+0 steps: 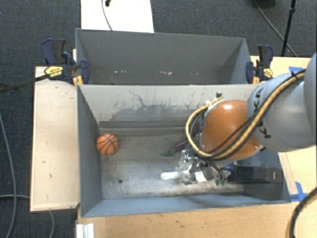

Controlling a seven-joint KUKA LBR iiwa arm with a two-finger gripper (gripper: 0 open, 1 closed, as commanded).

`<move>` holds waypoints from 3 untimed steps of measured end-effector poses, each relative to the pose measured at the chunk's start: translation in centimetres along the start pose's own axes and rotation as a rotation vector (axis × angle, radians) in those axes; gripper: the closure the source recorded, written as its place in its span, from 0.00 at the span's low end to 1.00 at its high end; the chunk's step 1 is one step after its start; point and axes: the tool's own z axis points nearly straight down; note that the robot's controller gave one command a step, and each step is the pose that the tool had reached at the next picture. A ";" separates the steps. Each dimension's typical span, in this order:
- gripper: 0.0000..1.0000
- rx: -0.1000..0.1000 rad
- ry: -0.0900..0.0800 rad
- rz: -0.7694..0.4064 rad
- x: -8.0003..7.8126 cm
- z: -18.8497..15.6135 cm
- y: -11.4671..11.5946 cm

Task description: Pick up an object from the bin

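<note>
Camera view, one bin, contents as follows. Gripper [192,171]: low over the floor of the grey bin [89,133], lower centre-right of the frame, beneath the orange wrist cover [225,130]; whether the claw is open or closed cannot be told. Item 1, small white elongated piece [170,175]: on the floor just left of the gripper, contact uncertain; nearest thing to it and the likely pick. Judged light, stiff, probably plastic, smooth enough to slip; best taken across its narrow width near the middle. Item 2, dark flat thing [174,149]: just above the white piece, kind unclear. Item 3, miniature orange basketball [107,144]: by the left wall, well apart; round, likely to roll. Item 4, black oblong block [255,173]: lower right corner, beside the arm. Writing: none legible on any item; dark lettering on the arm's grey casing [290,118] is partly hidden and unreadable.
</note>
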 end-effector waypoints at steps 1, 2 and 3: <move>1.00 0.000 0.000 0.000 0.0 0.0 0.0; 1.00 0.001 0.012 0.001 0.2 -0.3 0.0; 1.00 0.003 0.024 0.003 0.4 -1.6 0.0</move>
